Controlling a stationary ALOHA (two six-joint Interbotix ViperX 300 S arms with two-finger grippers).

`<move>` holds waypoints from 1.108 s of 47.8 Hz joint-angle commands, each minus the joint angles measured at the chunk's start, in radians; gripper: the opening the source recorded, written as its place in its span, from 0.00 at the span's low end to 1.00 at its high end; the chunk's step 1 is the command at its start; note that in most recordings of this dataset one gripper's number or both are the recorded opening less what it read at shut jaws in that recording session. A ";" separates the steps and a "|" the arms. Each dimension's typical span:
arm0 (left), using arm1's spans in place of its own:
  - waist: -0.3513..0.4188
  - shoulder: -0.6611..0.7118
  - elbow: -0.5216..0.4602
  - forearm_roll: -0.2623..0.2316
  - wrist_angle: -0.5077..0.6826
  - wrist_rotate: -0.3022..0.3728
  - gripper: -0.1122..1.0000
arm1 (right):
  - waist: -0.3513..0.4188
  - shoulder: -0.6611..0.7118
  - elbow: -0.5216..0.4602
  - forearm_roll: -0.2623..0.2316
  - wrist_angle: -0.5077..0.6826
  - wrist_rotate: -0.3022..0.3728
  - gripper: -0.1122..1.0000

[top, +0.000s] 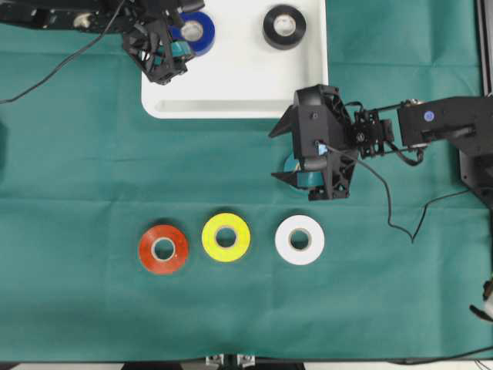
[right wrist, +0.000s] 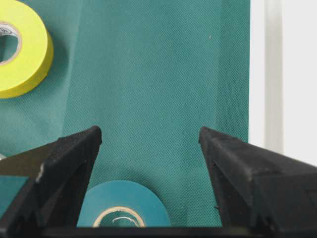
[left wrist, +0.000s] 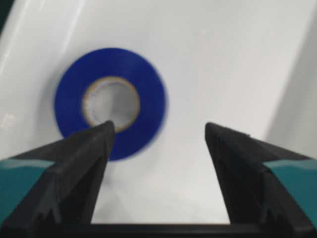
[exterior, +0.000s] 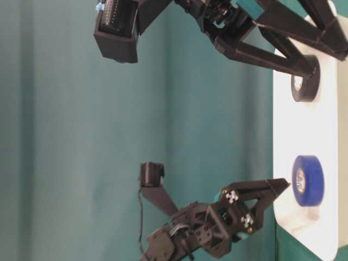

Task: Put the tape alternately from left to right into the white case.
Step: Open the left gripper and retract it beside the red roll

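Note:
The white case (top: 239, 85) lies at the top middle of the green cloth. A blue tape (top: 199, 32) (left wrist: 110, 103) lies flat in its far left corner and a black tape (top: 284, 26) in its far right. My left gripper (top: 179, 48) (left wrist: 158, 129) hangs open just above the blue roll, gripping nothing. Over the cloth below the case, my right gripper (top: 279, 153) (right wrist: 150, 131) is open above a teal tape (top: 295, 171) (right wrist: 124, 208), which it partly hides. Red (top: 163, 249), yellow (top: 226, 237) and white (top: 300, 240) tapes lie in a row nearer the front.
A black cable (top: 393, 212) trails from the right arm across the cloth. Another cable (top: 54, 73) runs from the left arm to the left edge. A metal frame (top: 485, 46) borders the right side.

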 commanded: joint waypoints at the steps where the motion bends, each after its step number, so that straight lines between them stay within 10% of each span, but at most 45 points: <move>1: -0.044 -0.063 0.009 0.002 -0.006 0.002 0.95 | 0.003 -0.015 -0.008 0.000 -0.008 0.000 0.86; 53: -0.457 -0.253 0.215 0.002 -0.008 -0.006 0.88 | 0.003 -0.014 -0.014 -0.005 -0.006 -0.002 0.86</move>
